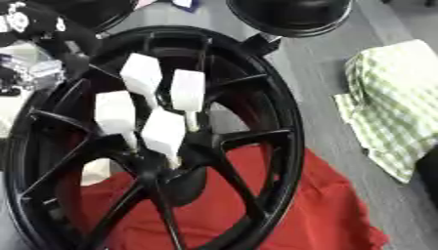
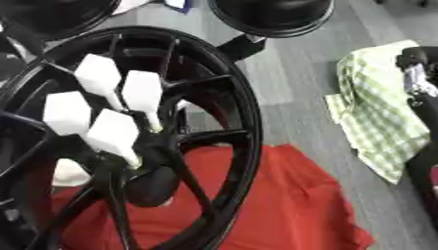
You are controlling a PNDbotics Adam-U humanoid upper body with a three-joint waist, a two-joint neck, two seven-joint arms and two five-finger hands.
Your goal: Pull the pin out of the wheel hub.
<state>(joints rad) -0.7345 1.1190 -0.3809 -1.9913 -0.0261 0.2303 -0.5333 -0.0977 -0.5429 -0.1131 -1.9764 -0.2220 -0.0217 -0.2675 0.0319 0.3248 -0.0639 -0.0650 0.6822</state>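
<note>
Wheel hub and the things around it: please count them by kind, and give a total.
White pins in the hub: 4
Black wheel hub: 1
Cloths: 2, one red cloth, one green checked cloth
Total: 7

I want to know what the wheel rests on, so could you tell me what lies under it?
Under the black wheel a red cloth shows through the spokes and past the rim on the grey floor. How far it extends beneath is covered.
</note>
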